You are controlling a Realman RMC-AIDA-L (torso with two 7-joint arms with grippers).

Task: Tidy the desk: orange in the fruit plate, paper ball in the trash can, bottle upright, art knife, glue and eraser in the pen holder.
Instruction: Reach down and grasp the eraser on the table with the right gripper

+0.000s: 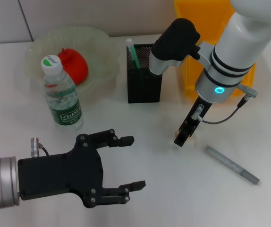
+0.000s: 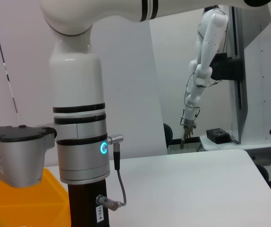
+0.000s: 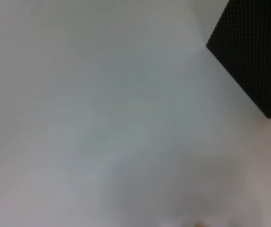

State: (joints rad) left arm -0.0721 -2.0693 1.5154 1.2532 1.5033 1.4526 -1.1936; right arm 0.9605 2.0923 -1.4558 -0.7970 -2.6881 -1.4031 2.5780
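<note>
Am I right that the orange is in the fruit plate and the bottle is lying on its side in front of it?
Not quite. The head view shows the orange in the fruit plate, but the bottle stands upright in front of it, cap on top, not lying on its side.

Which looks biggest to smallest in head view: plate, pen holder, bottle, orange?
1. plate
2. and 3. bottle and pen holder, too close to rank; the bottle stands nearer the camera
4. orange
</note>
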